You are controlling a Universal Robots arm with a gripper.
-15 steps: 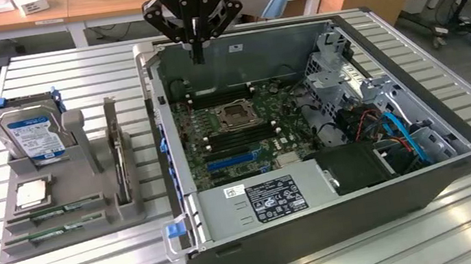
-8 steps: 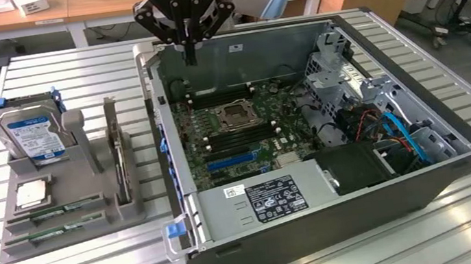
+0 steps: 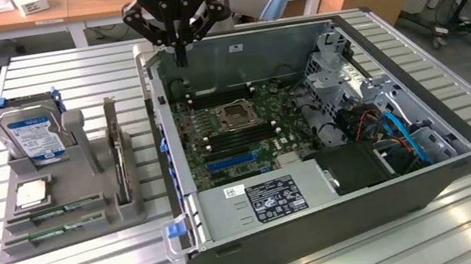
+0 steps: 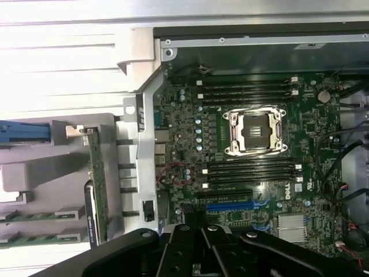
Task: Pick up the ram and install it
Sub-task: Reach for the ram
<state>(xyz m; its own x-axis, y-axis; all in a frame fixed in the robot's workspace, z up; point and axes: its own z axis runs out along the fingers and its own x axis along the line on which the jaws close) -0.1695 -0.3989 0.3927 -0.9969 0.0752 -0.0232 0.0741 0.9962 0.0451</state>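
Green and thin, the ram (image 3: 55, 213) stands on its long edge in a front slot of the grey holder (image 3: 80, 129), which stands on the desk (image 3: 26, 85) just beside the open computer case (image 3: 323, 230), on the exterior view's left of it. A second stick like it stands in the next slot, a little further from the case's back. I cannot tell which of the two is meant. Each is a long, narrow strip of circuit board with small dark chips along it, sunk low in its slot so that little more than the upper edge shows.

The claw (image 3: 181, 58) hangs above the inside of the case, near the corner that faces the holder. Its fingers are pinched together on nothing, and it is well apart from the ram.

Several things could go wrong from here, in my judgement. The stick offers only thin edges to hold, so a shallow or off-centre grip may let it slip or twist. The other stick lies close by, and wide fingers could snag it. A tall green card (image 3: 115, 149) stands upright in the holder on the side nearest the case, where a low pass could strike it. Inside the case, the dark memory slots (image 3: 240, 133) on the motherboard (image 3: 215, 117) are narrow. A tilted or offset stick pressed down there could jam or bend.
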